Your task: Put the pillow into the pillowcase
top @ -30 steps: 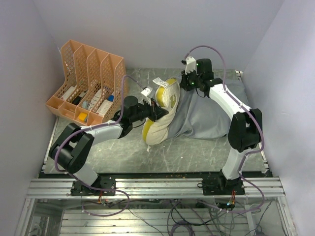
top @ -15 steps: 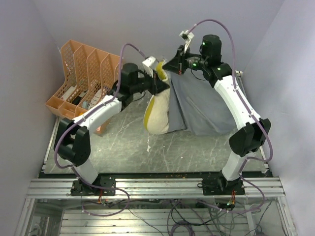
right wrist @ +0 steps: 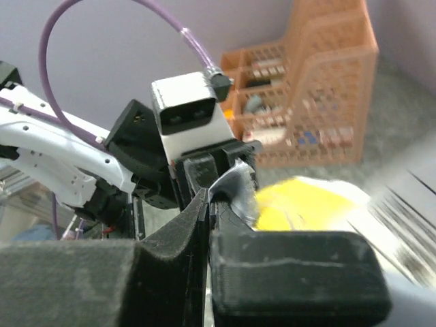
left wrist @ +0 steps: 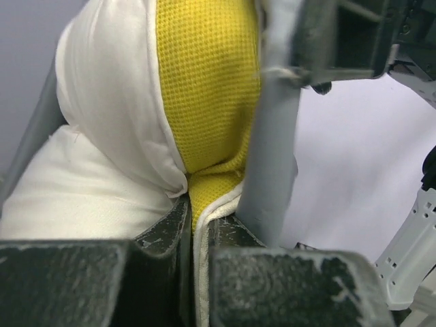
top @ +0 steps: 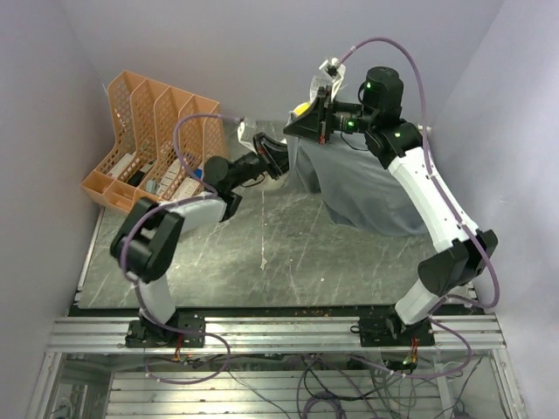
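Pillowcase: floppy, light, hanging from right gripper, which is clamped on mouth hem. Pillow: soft, compressible, apparently mostly inside case, held aloft at rear. Left gripper: pinched on piped seam, judged firmest hold.

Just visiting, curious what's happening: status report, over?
Left gripper shut on pillow edge. Right gripper shut on pillowcase rim, raised. Pillow mostly hidden in pillowcase, corner showing. Orange rack stands apart, left.

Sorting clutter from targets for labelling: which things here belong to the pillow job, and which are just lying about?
In the job: pillow, pillowcase, left gripper pinching pillow, right gripper pinching pillowcase.
Lying about: orange file rack, far left.
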